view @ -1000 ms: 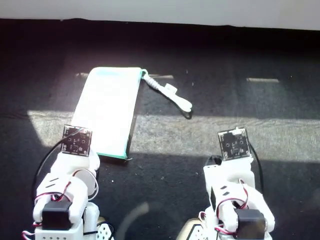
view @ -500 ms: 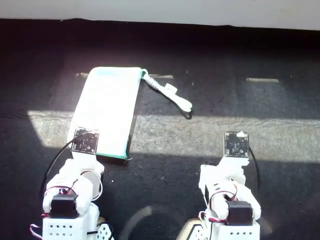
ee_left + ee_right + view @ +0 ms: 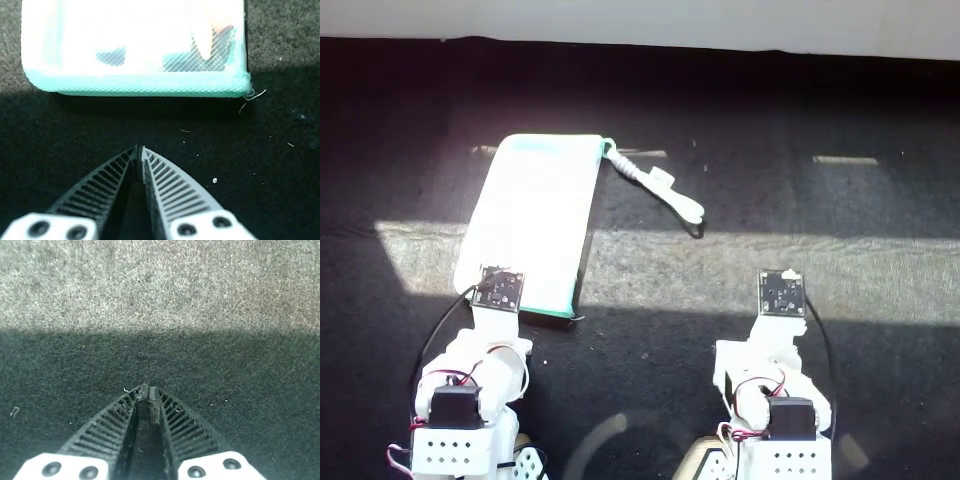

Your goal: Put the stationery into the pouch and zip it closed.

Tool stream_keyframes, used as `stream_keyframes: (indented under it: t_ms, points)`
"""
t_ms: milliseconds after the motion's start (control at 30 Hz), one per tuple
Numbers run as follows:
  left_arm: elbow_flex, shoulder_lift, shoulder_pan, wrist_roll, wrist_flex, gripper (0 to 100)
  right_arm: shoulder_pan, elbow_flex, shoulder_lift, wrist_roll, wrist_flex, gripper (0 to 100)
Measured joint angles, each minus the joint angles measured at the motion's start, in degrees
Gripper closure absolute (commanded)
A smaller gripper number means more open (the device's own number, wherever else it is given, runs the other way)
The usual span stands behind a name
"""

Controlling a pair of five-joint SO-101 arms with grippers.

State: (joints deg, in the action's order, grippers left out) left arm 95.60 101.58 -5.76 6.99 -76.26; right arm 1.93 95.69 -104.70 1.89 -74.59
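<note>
High view: a flat, pale rectangular mesh pouch (image 3: 533, 222) with mint-green binding lies on the dark, carpet-like table cover (image 3: 800, 120), on the left half of the table, its long sides running away from the arms and leaning slightly to the right. A white corded strap (image 3: 655, 185) trails off its far right corner and ends near the table's middle. A bright band of sunlight (image 3: 720, 265) crosses the cover from side to side and falls over the near half of the pouch. The left arm (image 3: 470, 390) stands at the near left, its wrist circuit board overlapping the pouch's near edge. The right arm (image 3: 775, 395) stands at the near right, well apart from the pouch, over bare cover.

Left wrist view: the left gripper (image 3: 138, 149) hangs above the dark cover just short of the pouch's green-bound near edge, not touching it. Its two ribbed black claws are pressed together at the tips with nothing between them. Through the mesh a small dark shape (image 3: 111, 56) and an orange-red patch (image 3: 222, 27) show inside the pouch; what they are cannot be told. A loose thread (image 3: 252, 95) curls off one near corner.

Right wrist view: the right gripper (image 3: 145, 388) points at shaded cover, with the sunlit band beyond it. Its claws are likewise pressed tip to tip, holding nothing.
</note>
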Motion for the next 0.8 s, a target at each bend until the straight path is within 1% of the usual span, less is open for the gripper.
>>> stream_keyframes:
  t_ms: [600,733,800]
  points:
    - [0.44,0.09,0.0,-0.53,0.0,99,0.0,0.18,0.0,0.0,1.67,99.0]
    - [0.44,0.09,0.0,-8.97,0.09,99,0.0,0.18,0.0,0.0,1.85,99.0]
    - [0.44,0.09,0.0,-11.96,0.09,99,0.0,0.18,0.0,0.0,1.93,99.0]
